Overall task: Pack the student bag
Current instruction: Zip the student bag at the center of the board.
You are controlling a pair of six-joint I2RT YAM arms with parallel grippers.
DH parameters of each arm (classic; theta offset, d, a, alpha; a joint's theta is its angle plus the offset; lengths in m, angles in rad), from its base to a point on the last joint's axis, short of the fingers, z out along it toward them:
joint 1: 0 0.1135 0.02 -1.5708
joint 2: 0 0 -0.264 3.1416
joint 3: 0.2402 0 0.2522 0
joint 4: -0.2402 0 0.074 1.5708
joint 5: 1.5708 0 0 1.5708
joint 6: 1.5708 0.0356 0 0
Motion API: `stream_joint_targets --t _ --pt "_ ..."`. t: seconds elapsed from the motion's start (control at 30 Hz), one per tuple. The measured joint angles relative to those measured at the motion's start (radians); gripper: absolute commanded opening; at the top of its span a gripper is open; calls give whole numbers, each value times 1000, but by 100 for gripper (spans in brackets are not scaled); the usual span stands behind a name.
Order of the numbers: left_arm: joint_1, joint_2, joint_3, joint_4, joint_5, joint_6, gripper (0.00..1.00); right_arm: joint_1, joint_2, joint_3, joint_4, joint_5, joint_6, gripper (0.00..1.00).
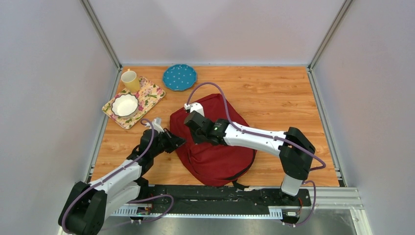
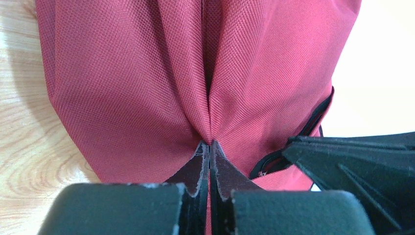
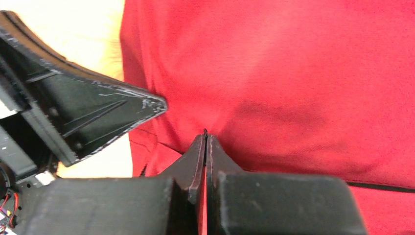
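The student bag (image 1: 215, 152), a dark red fabric backpack, lies flat in the middle of the wooden table. My left gripper (image 1: 178, 142) is at its left edge. In the left wrist view the left gripper (image 2: 210, 144) is shut on a pinched fold of the student bag (image 2: 147, 73), whose cloth gathers into the tips. My right gripper (image 1: 194, 131) rests on the bag's upper left part. In the right wrist view the right gripper (image 3: 205, 134) is shut against the student bag (image 3: 293, 73), with a small black nub at the tips and red cloth between the fingers.
At the back left stand a floral tray (image 1: 147, 98) holding a white bowl (image 1: 125, 105) and a yellow cup (image 1: 130, 80). A teal dotted plate (image 1: 179, 77) lies behind the bag. Grey walls close in the table on three sides.
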Motion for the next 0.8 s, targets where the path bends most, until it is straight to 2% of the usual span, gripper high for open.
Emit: stream_joint_targets --t 0.53,0.57,0.6,0.67,0.7,0.8 --pt "1 -67 0 9 34 47 1 -109 -110 -113 18 -3 -4 0" --pt "1 -68 0 11 36 47 12 -116 -116 -120 22 -10 -3 0" --pt "1 -68 0 15 39 46 43 -119 -122 -125 26 -18 -3 0" --pt "2 -71 -1 23 55 37 59 -124 -134 -130 31 -40 -3 0" --pt "2 -73 -1 26 68 29 74 -126 -137 -132 33 -48 -3 0" --pt "2 -109 0 16 97 10 74 -124 -140 -142 53 -76 -2 0"
